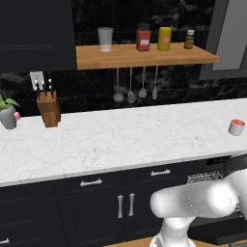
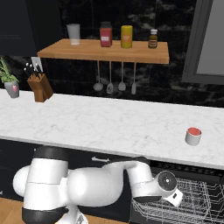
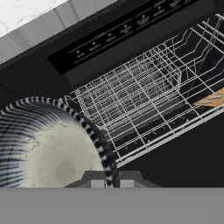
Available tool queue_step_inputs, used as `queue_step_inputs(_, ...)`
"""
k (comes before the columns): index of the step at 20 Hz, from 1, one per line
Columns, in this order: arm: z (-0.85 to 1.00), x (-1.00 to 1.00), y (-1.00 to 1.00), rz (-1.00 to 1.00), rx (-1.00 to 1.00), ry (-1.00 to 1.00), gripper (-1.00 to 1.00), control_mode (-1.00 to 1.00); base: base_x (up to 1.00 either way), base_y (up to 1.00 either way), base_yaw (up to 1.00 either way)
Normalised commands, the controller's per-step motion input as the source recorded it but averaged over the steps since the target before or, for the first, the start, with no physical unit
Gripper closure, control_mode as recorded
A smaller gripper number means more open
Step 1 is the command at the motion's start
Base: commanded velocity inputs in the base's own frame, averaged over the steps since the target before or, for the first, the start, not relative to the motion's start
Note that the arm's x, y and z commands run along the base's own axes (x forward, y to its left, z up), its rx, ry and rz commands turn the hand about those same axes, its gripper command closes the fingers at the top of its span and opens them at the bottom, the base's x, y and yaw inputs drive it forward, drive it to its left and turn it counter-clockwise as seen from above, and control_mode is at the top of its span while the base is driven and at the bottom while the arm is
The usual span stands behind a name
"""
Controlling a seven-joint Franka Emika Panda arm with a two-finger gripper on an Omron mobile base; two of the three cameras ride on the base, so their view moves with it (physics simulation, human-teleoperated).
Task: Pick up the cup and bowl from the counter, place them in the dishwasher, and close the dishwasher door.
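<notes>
A bowl point(image 3: 52, 153) with a dark-and-white striped rim and a pale inside sits at the lower left of the hand view. My gripper point(image 3: 111, 183) is shut on its rim. Beyond it, the dishwasher's grey wire rack point(image 3: 140, 96) is pulled out below the black control strip point(image 3: 118, 35). From the right base, my arm reaches low and right to the rack point(image 2: 192, 199), with the hand point(image 2: 164, 183) at its left edge. The small white cup with a red inside point(image 2: 193, 135) point(image 1: 236, 127) stands on the marble counter point(image 2: 109, 122) point(image 1: 111, 140), far right.
A knife block point(image 1: 49, 108) and a potted plant point(image 1: 8, 115) stand at the counter's left end. A wooden shelf point(image 1: 144, 55) above holds a tumbler, a red jar, a yellow jar and a bottle. Utensils point(image 1: 131, 87) hang below it. Dark cabinets point(image 1: 96, 202) run under the counter.
</notes>
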Motion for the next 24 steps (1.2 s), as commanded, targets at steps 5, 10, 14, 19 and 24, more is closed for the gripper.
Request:
queue_step_inputs(5,-0.02,0.06,-0.36,0.05,0.0,0.01,1.0,-1.0,0.0,0.0,0.0)
queue_step_inputs(10,-0.25,0.0,-0.01,0.03,0.0,0.1,1.0,-1.0,0.0,0.0,0.0)
queue_step_inputs(14,-0.38,0.01,0.0,0.01,0.0,0.11,1.0,-1.0,0.0,0.0,0.0)
queue_step_inputs(19,-0.2,0.01,0.0,0.0,0.0,0.05,1.0,-1.0,0.0,0.0,0.0)
queue_step_inputs(24,-0.12,0.06,0.0,0.0,0.0,0.03,1.0,-1.0,0.0,0.0,0.0)
